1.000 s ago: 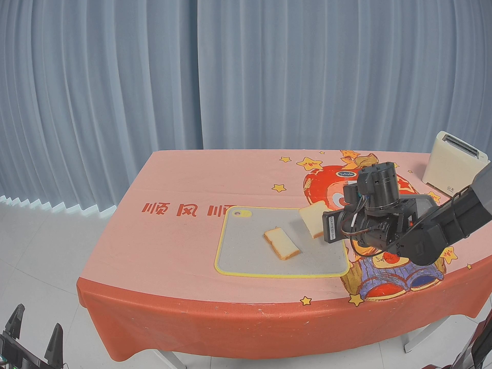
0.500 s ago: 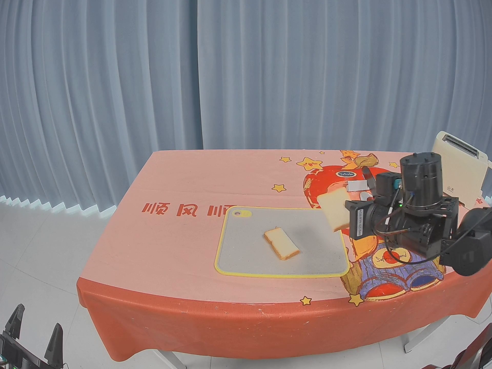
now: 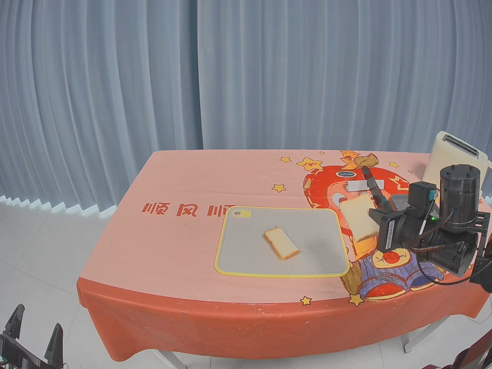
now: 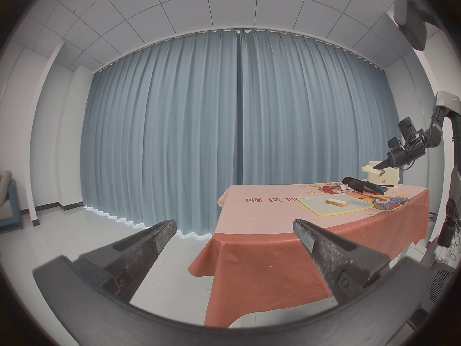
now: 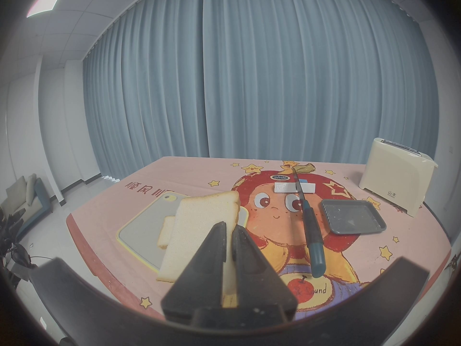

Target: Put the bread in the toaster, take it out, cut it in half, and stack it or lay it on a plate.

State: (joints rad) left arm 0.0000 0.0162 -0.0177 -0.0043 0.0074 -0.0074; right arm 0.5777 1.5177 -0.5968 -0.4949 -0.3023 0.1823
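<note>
- my right tool [image 5: 228,230] was clamped on a slice of bread [image 5: 201,227]. the slice was tilted between the fingers, lifted clear of the worktop [image 3: 195,180].
- in the head view the slice hung just past the right edge of the cutting board [image 3: 246,252].
- a narrower piece of bread [image 3: 282,243] lay flat near the board's middle.
- the toaster [image 3: 453,162] stood at the worktop's far right corner — slot up, well apart from the slice.
- the knife [image 5: 309,222] lay on the cloth beside a dark tray [image 5: 353,216], its blade across a small white card [image 5: 294,187].
- my left tool [image 4: 234,224] hung low, off the worktop's near left corner — fingers wide apart.
</note>
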